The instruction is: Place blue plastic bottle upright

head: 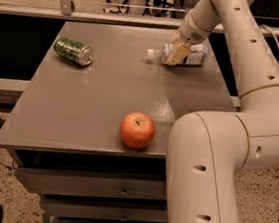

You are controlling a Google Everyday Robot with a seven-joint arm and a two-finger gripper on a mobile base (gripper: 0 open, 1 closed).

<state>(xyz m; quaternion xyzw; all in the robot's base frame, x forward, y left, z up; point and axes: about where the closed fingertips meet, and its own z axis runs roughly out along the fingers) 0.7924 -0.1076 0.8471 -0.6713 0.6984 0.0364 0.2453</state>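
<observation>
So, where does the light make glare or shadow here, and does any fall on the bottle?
Camera view: a pale sheen lies on the table behind the apple, which has a highlight on top and a shadow beneath. Camera view: the green can glints at its metal end. Camera view: the gripper is at the lying blue plastic bottle, far right; no glare there.

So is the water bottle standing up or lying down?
Lying down. The blue plastic bottle rests sideways on the table, cap pointing left, with the gripper at its middle.
</observation>
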